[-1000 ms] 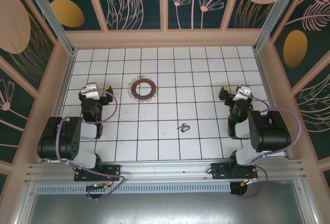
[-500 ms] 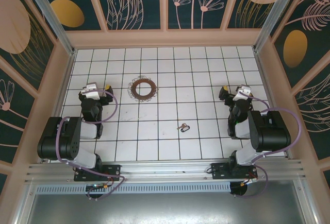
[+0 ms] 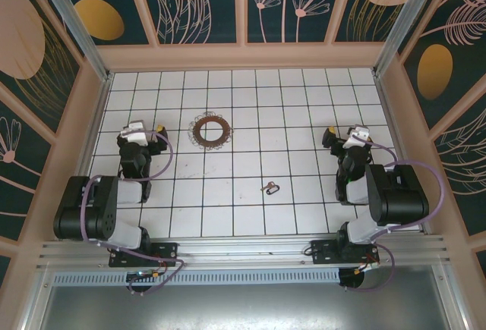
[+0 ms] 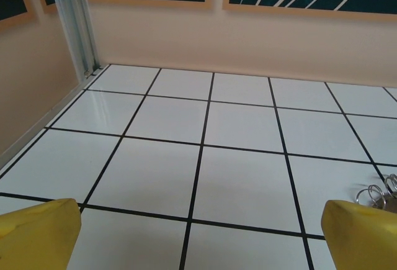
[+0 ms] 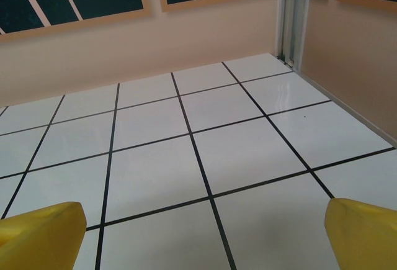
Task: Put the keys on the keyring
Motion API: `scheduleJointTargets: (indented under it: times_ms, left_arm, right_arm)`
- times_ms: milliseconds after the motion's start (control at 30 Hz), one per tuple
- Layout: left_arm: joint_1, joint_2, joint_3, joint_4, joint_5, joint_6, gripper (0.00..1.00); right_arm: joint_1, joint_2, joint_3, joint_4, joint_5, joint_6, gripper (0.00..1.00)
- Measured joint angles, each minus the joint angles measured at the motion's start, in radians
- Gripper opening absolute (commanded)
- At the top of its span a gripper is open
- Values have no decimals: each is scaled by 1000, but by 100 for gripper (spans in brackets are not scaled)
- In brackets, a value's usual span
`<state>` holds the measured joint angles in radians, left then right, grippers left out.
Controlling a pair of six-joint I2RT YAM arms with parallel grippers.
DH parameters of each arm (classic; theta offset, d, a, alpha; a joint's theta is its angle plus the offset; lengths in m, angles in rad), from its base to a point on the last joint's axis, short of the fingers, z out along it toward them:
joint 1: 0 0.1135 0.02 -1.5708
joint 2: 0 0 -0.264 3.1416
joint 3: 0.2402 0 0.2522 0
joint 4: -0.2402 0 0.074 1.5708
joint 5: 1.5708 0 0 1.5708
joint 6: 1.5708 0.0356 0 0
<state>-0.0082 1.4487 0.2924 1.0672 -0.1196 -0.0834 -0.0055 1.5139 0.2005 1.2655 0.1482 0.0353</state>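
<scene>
A small metal key and ring cluster [image 3: 270, 187] lies on the white tiled floor near the middle front; whether they are joined is too small to tell. My left gripper [image 3: 143, 130] rests at the left, well away from the cluster. In the left wrist view it [image 4: 198, 245] is open, its yellow fingertips [image 4: 37, 236] far apart over bare tile. My right gripper [image 3: 343, 134] rests at the right, also apart from the cluster. The right wrist view shows it [image 5: 198, 239] open with nothing between its yellow fingertips [image 5: 363, 233].
A round brown wire ring mat [image 3: 210, 130] lies on the tiles right of my left gripper; its wire loops [image 4: 377, 193] peek in at the right of the left wrist view. Beige walls [image 3: 243, 55] enclose the floor on three sides.
The left arm's lower links have shifted slightly. The key cluster, the grippers and the right arm are where they were.
</scene>
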Motion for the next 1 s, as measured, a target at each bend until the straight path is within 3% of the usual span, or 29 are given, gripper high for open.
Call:
scheduleJointTargets:
  times_ms: [267, 400, 533, 667, 867, 1000]
  left_arm:
    - [-3, -194, 200, -391, -10, -103, 98]
    - [-32, -209, 296, -567, 119, -193, 99]
    - [-127, -128, 472, -767, 269, -261, 98]
    - [-206, -19, 596, -864, 386, -293, 98]
    - [-304, 165, 710, -961, 403, -298, 98]
    - [-354, 296, 779, -997, 391, -312, 92]
  right_arm:
    - [47, -296, 132, -333, -44, 48, 99]
    - [85, -323, 251, -541, -123, 143, 99]
    - [149, -302, 312, -713, -213, 208, 99]
    - [191, -233, 377, -861, -327, 237, 99]
    - [236, -142, 437, -967, -420, 237, 99]
    - [250, -98, 441, -985, -459, 237, 99]
